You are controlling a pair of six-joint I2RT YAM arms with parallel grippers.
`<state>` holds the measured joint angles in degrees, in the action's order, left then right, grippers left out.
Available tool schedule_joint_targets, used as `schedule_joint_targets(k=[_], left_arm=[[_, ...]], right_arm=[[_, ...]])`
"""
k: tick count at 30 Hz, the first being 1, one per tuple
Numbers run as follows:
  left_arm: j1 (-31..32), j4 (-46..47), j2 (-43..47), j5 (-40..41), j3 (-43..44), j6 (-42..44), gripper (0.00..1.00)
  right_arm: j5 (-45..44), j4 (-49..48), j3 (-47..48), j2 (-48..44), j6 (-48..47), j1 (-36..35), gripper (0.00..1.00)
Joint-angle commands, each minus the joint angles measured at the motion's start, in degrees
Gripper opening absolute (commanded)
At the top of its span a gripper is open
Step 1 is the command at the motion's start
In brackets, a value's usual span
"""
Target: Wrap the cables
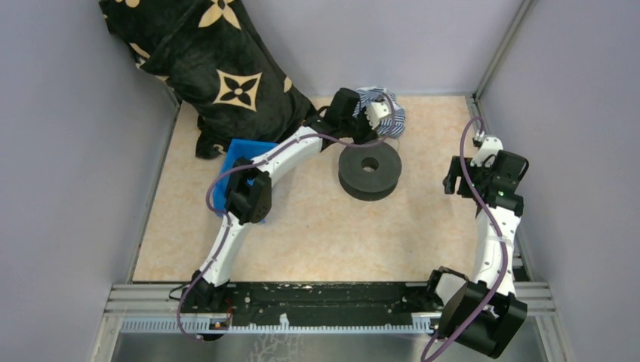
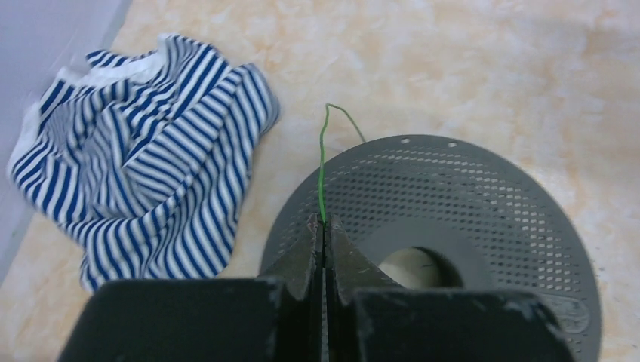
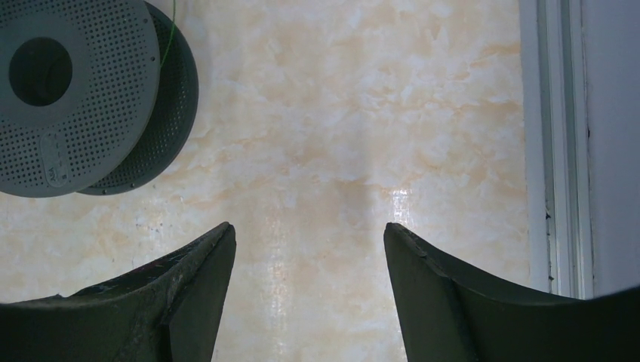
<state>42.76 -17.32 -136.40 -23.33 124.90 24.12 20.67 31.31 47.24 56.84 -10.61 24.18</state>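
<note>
Fingers (image 2: pixel 302 260) of the left gripper (image 2: pixel 323 226) are pressed together on the cable (image 2: pixel 322 162), a thin green wire that runs past the tips and bends toward the spool (image 2: pixel 483 188), beside a striped cloth (image 2: pixel 136 173). The wire is probably light, springy and slippery, best pinched near its free end. The right gripper (image 3: pixel 308 230) is spread wide over the table (image 3: pixel 340 113), holding nothing. Only the wrist views resolve the wire; from overhead it is too thin to see clearly.

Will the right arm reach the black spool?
Probably yes: the right gripper is open, and nothing stands on the table between it and the spool. The left gripper pinches the cable there.
</note>
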Motion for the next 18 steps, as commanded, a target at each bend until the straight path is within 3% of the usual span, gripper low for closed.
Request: schedule_joint_targets(k=[1,6,18], left_arm=[[-2.8,2.3,-0.3,1.5,1.0,-4.4,0.0],[-6.8,3.2,1.8,1.2,-3.4,-5.8,0.0],[-13.3,8.1,12.0,0.3,-24.3,-7.3,0.0]], right_arm=[[0.7,-2.2,0.9,-0.8,0.3,0.2,0.72],[0.9,-2.3,0.7,-0.8,0.2,0.2,0.72],[2.0,-2.3,0.7,0.7,0.0,0.2,0.72]])
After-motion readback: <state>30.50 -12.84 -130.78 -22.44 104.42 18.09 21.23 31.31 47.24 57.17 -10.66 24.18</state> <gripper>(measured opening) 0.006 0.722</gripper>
